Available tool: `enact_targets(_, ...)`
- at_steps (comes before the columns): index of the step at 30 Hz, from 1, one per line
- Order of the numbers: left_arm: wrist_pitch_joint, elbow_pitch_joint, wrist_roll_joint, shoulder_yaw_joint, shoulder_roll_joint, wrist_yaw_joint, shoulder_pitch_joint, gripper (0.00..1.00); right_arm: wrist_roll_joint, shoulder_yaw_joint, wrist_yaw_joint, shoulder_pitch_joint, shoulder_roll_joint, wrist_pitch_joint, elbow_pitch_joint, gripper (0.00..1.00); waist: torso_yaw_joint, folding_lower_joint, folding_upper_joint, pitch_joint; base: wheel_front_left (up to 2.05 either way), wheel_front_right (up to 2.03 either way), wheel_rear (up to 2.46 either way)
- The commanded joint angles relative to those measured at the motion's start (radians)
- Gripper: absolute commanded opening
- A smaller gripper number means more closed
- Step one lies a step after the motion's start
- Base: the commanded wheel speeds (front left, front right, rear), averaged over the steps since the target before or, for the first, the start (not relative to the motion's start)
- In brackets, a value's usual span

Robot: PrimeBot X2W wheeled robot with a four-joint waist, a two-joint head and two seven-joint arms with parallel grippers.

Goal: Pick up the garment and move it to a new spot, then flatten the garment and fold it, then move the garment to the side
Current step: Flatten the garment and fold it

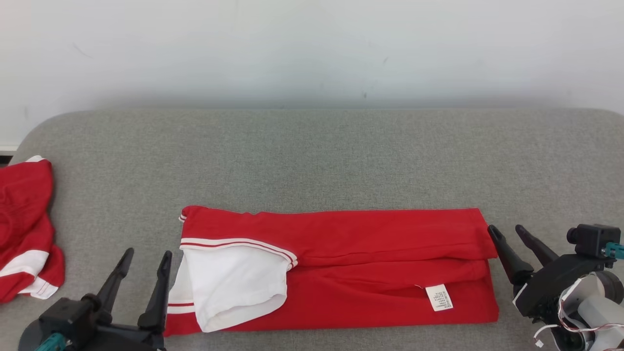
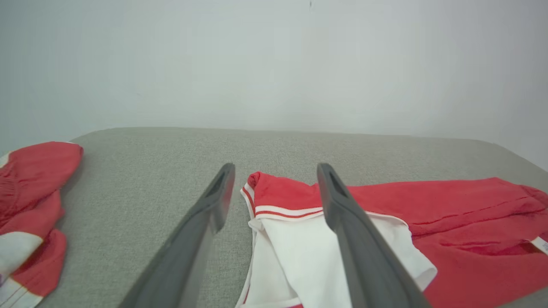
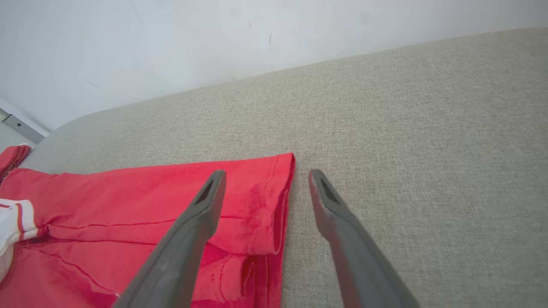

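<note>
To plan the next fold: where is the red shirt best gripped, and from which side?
Probably at its two short ends: the left gripper at the sleeve end, the right gripper at the hem end, each from its own side. The shirt lies as a long band, with layered edges exposed there.

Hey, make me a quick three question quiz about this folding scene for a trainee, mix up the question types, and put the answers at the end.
1. True or false: the left gripper and the right gripper both stand open, holding nothing.
2. Where on the folded red garment is the white care label? A. near its right end; B. at its left end; C. in the middle of its far edge.
3. In a few words: what lies at the left edge of the grey surface?
Key: 1 true; 2 A; 3 a second red and white garment.
</note>
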Motion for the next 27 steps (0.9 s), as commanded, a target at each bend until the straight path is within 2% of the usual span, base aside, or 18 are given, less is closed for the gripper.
enact_targets(1, -0.005, -0.015, 0.021, 0.020, -0.006, 0.010, 0.023, 1.00, -0.011, -0.013, -0.002, 0.015, 0.008, 0.006, 0.009, 1.00, 0.007, 0.0000, -0.0001, -0.009, 0.00, 0.00, 0.00)
enact_targets(16, -0.005, -0.109, 0.184, 0.191, -0.094, 0.078, 0.157, 1.00, -0.125, -0.134, -0.002, 0.079, 0.083, 0.089, 0.079, 1.00, 0.038, 0.0000, -0.0001, -0.050, 0.00, 0.00, 0.00)
enact_targets(27, -0.005, -0.119, 0.238, 0.262, -0.143, 0.041, 0.188, 1.00, -0.226, -0.221, -0.002, 0.061, 0.152, 0.168, 0.141, 1.00, 0.051, 0.0000, -0.0001, -0.058, 0.00, 0.00, 0.00)
